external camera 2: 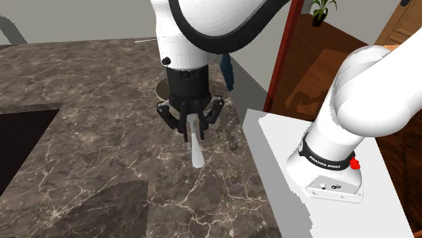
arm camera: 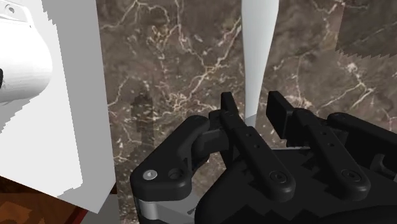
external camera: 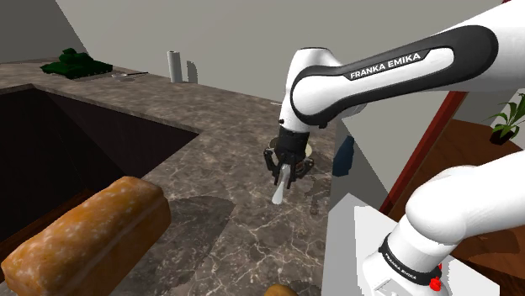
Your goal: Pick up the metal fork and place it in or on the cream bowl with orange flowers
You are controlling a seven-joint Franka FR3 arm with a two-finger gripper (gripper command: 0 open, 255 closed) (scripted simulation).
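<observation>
Clearly, the black pincer [external camera 2: 194, 128] was clamped narrowly on one end of the fork [external camera 2: 196, 152], which was drawn pale grey-white and stuck out sideways, nearly level, from the fingers [arm camera: 236, 118] over the dark marbled worktop [external camera 2: 101, 176]. Whether its free tip touched the stone could not be told. The bowl [external camera 2: 162, 89] stood on the worktop just behind the pincer, mostly hidden by the arm, its pattern not readable. In the shoulder view a brown bread loaf [external camera: 88, 235] lay near the sunken sink [external camera: 67, 143], well apart from the fork, and the white stand [external camera: 370, 252] sat beside the worktop's edge.
</observation>
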